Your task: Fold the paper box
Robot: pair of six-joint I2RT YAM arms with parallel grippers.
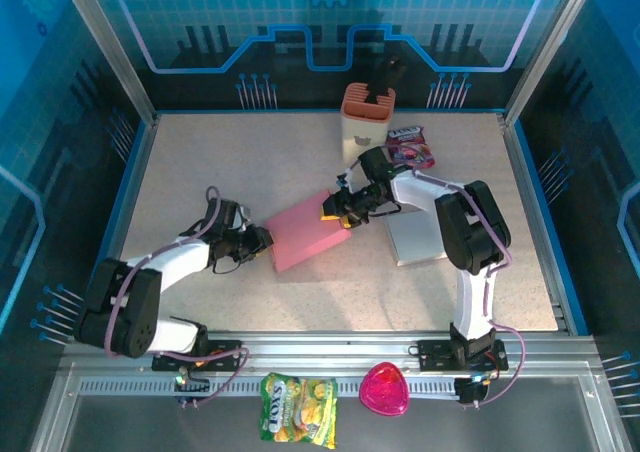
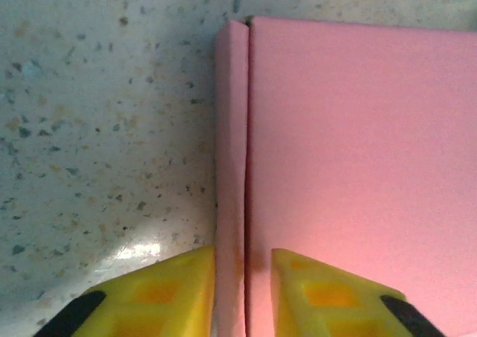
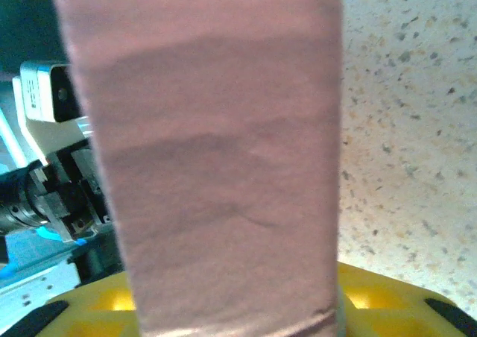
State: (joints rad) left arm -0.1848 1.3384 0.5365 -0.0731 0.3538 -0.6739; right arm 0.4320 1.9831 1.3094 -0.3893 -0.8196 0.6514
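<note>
The pink paper box (image 1: 305, 232) lies flat in the middle of the tabletop (image 1: 200, 162). The left hand (image 1: 264, 240), narrowly parted, straddles its near side flap. The right hand (image 1: 338, 210) has the far flap between its fingers, but I cannot tell whether it grips. Behind, an orange pot (image 1: 352, 112) holds something dark.

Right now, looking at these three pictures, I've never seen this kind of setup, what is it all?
These are two robot arms on a table, each ending in a two-finger tool. One picture looks down from above; the other two come from wrist cameras. A flat pink box lies between the arms. The left tool straddles its folded edge, fingers apart. The right tool has a flap between its fingers; whether it is clamped I cannot tell. Behind stand an orange cup and a packet.
</note>
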